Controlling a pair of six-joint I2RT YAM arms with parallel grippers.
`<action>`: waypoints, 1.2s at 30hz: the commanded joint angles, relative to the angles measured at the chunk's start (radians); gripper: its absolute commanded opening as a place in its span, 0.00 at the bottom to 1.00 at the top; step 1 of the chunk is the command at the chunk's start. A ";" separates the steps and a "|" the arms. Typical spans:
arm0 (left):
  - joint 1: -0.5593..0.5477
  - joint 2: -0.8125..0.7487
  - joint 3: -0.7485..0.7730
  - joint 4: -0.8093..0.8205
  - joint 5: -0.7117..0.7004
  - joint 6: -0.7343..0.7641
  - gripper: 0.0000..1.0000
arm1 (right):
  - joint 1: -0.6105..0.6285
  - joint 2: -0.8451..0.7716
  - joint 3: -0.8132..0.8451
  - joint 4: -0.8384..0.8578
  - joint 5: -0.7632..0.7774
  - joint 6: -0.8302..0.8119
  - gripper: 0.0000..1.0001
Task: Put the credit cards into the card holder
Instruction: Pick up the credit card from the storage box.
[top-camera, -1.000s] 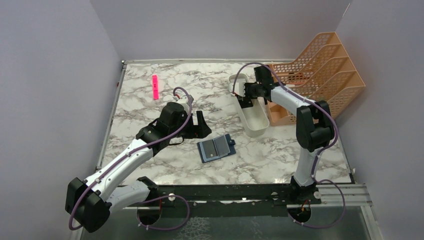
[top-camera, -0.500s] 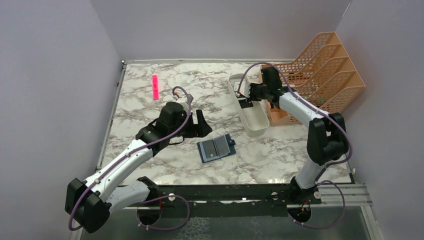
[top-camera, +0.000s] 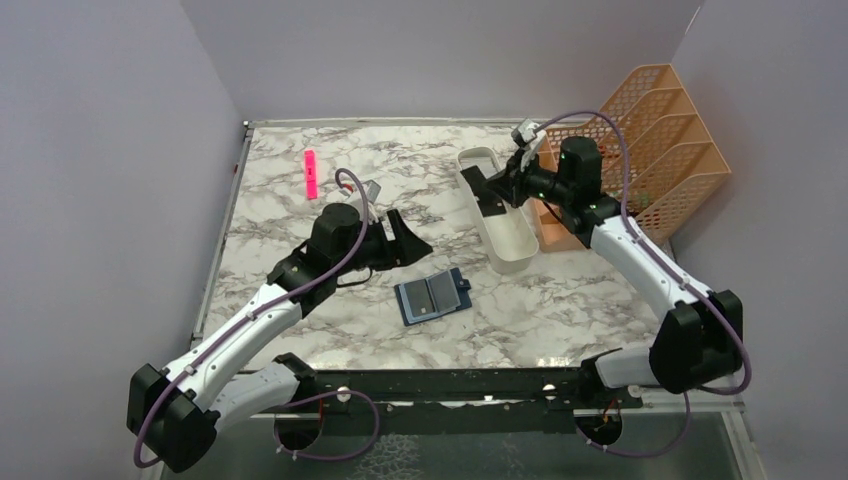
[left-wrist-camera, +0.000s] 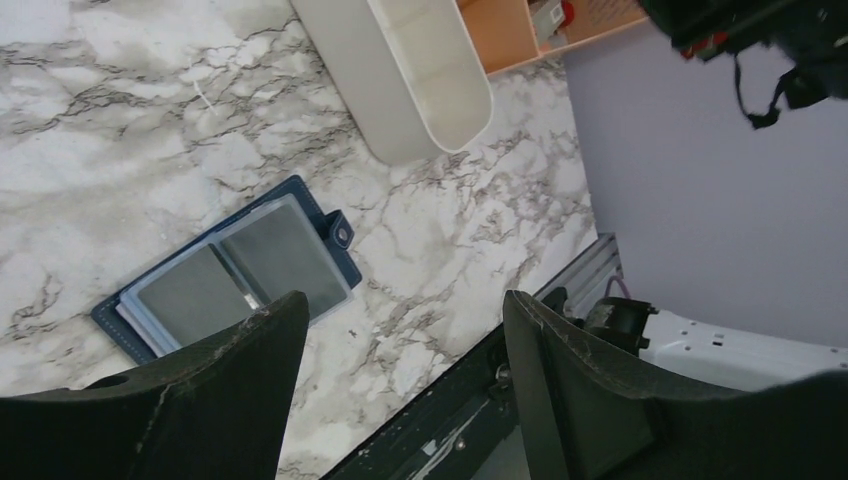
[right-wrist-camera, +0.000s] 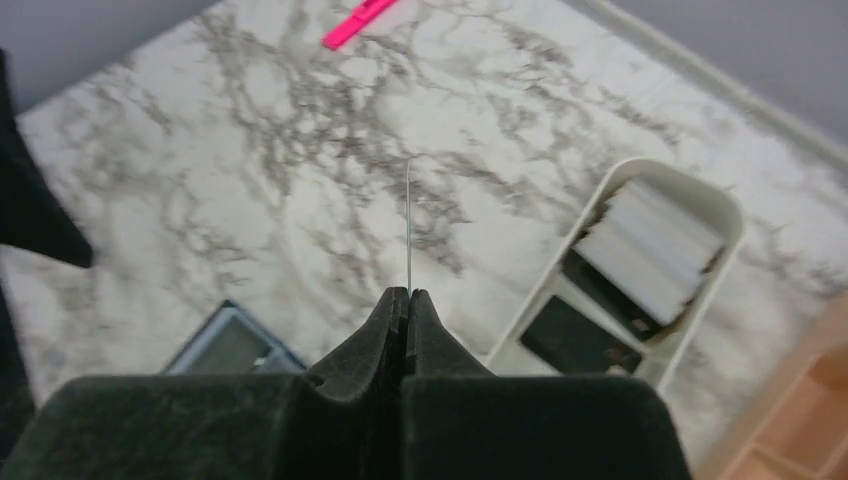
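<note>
Right end effector pressed together on thin card, card edge-on, above tray at far right. More cards in tray. Left end effector apart, empty, just far-left of holder. Holder lies open on table, centre, clear sleeves up.

Risks:
- Narrow pinch, so card may swivel or slip in transit.
- Card may miss sleeve mouth and shove unpinned holder.
- My two arms may crowd each other over holder.
</note>
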 joint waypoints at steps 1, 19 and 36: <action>0.002 -0.017 -0.012 0.134 0.053 -0.091 0.74 | 0.006 -0.109 -0.162 0.227 -0.175 0.538 0.01; 0.003 -0.002 -0.052 0.440 0.215 -0.277 0.71 | 0.036 -0.117 -0.602 1.279 -0.366 1.622 0.01; 0.003 0.040 -0.077 0.492 0.286 -0.311 0.00 | 0.110 0.007 -0.615 1.345 -0.334 1.602 0.02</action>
